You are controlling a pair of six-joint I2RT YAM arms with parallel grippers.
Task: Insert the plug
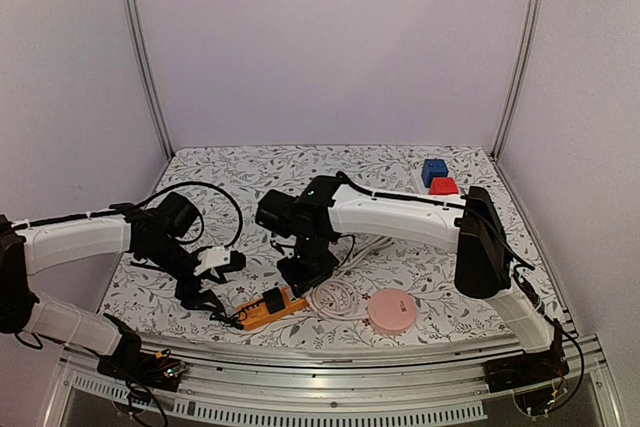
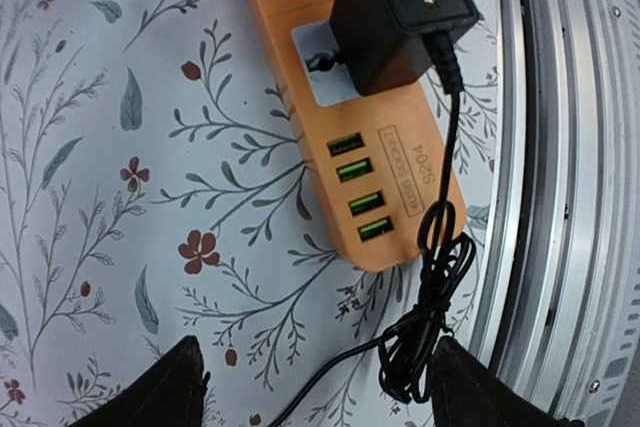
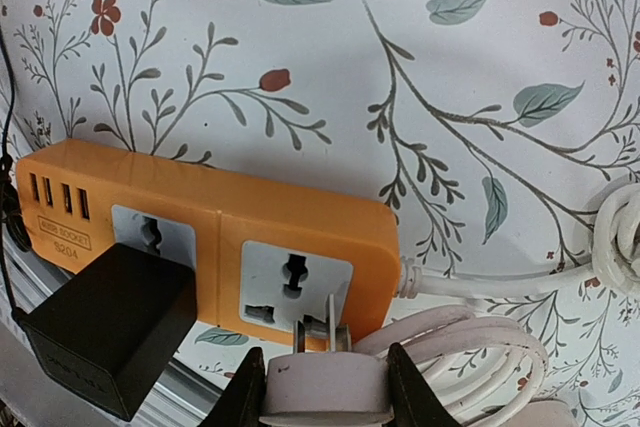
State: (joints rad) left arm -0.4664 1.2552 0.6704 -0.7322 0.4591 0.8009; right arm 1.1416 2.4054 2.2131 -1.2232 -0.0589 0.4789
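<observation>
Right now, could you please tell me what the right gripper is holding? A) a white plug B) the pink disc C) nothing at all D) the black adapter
A: in the right wrist view the right gripper is closed on a white plug, its metal prongs just short of the free socket of the orange power strip, while the black adapter sits ungripped at the socket beside it.

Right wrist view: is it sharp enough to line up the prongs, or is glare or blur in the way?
Right wrist view: evenly lit, plug prongs and power strip sockets crisp, no glare, only soft shadows. Left wrist view: strip label readable, bright streaks on the metal rail at right. Top view: soft even light, strip small in frame.
</observation>
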